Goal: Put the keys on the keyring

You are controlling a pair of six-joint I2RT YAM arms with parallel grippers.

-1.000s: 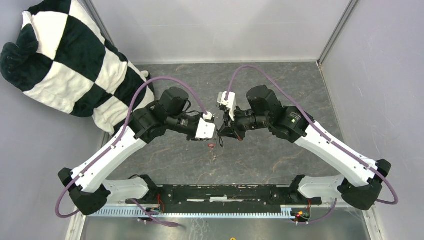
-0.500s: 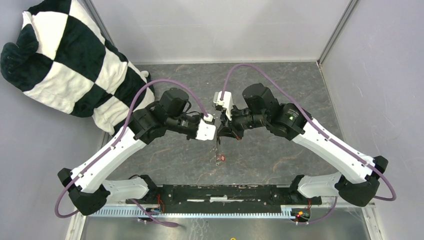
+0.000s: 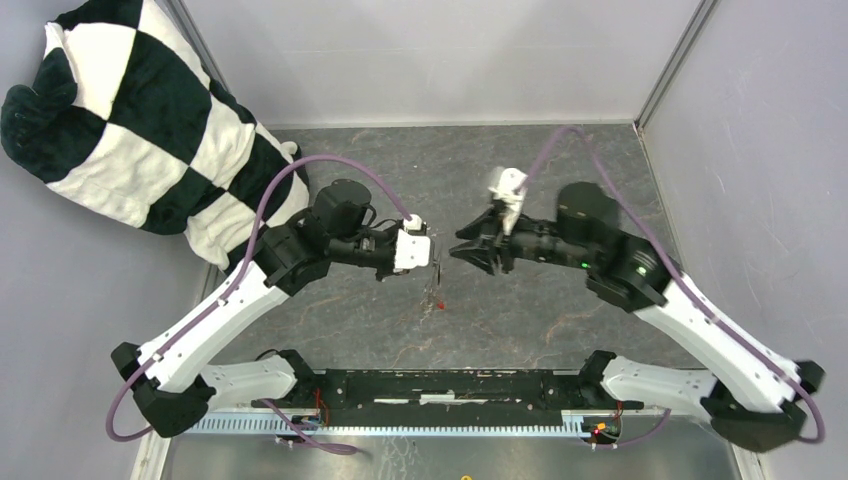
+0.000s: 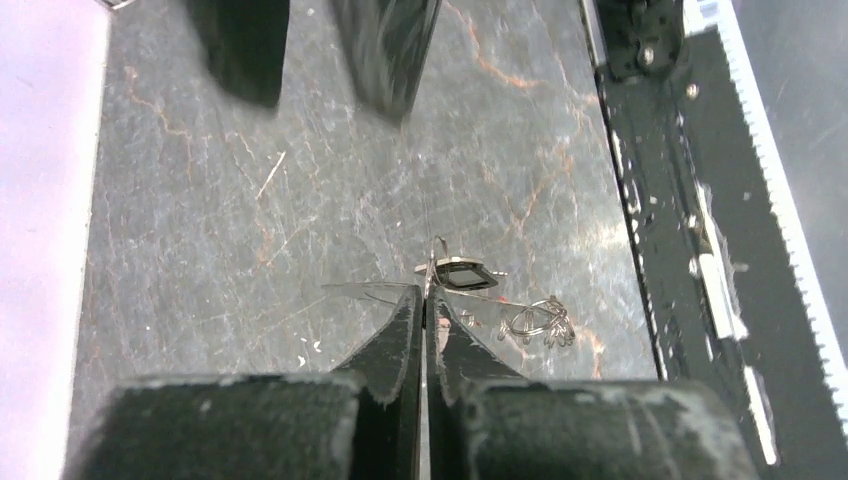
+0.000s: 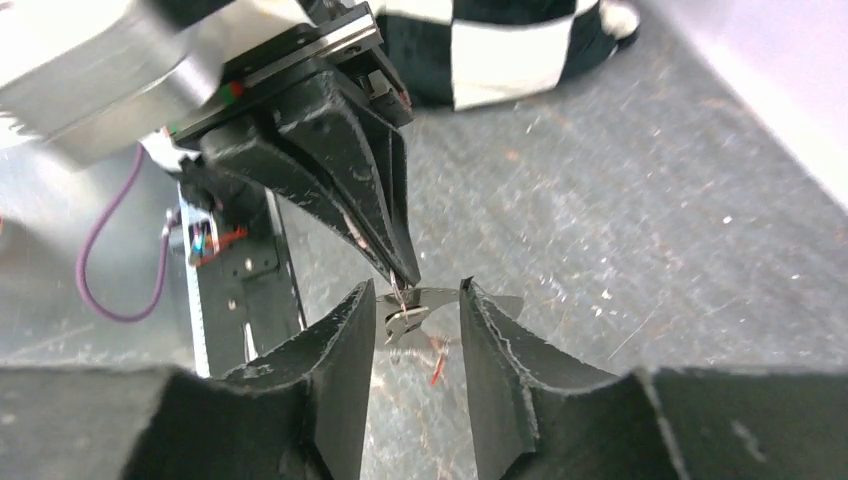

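Enclosure: pale walls point(image 3: 450, 60) shut in the far and side edges of the worktop point(image 3: 560, 180), a dark veined slab, hard and flat, on which a dropped item would likely skid. A checked cloth point(image 3: 130, 130) is heaped over the far left corner, well apart from the work. Left gripper point(image 4: 427, 293), over the middle of the worktop, has its jaws pressed together on the thin wire of the keyring point(image 4: 362, 290), which hangs clear of the surface. Right gripper point(image 5: 417, 285) faces it with jaws parted, holding nothing, both fingertips short of the hanging metal. Keyring judged light, springy and slippery: best pinched across the wire. Black-tagged key point(image 4: 462, 273) and red-tagged key point(image 5: 437, 365) dangle just beside the left fingertips. Judged tiny and liable to swing, best taken by the tag. Whether either is threaded cannot be told
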